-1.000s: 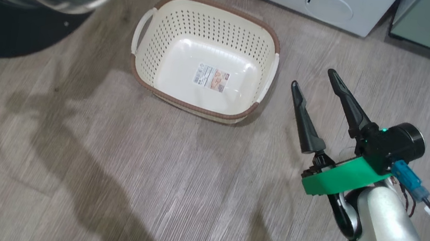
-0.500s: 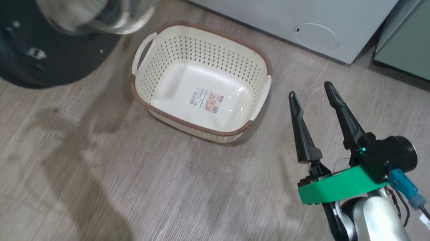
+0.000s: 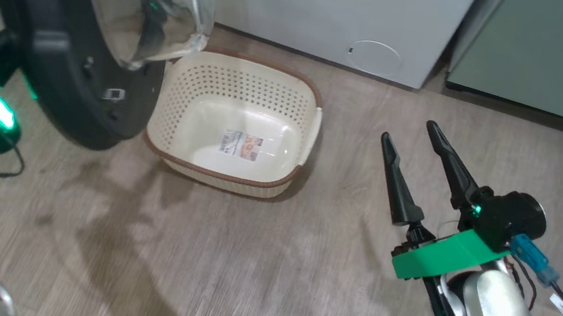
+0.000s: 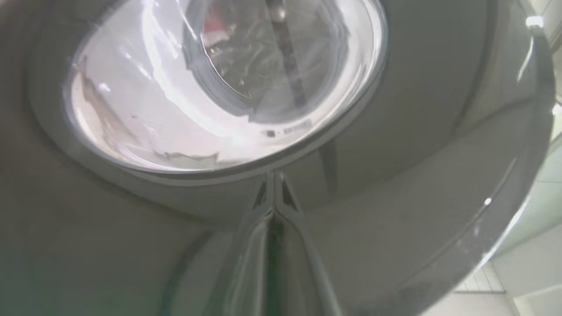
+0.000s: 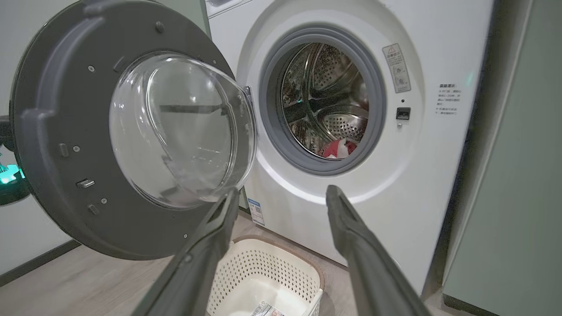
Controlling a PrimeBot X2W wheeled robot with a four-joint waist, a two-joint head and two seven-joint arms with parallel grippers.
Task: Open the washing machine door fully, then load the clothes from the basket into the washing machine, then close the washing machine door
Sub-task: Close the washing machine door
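Right fingers (image 3: 398, 188) wide apart, empty; left fingers (image 4: 300, 254) together at washing machine door (image 4: 417, 153)

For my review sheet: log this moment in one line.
washing machine door: open | clothes: in drum | basket: empty | left gripper: shut, against door's outer face | right gripper: open, empty

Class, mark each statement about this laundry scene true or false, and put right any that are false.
1. The clothes lie in the basket. False: they lie in the drum; the basket holds just a sticker.
2. The washing machine door stands open. True.
3. The right gripper is shut on the basket's rim. False: it is open, apart from the basket, holding nothing.
4. The basket sits on the floor before the washing machine. True.
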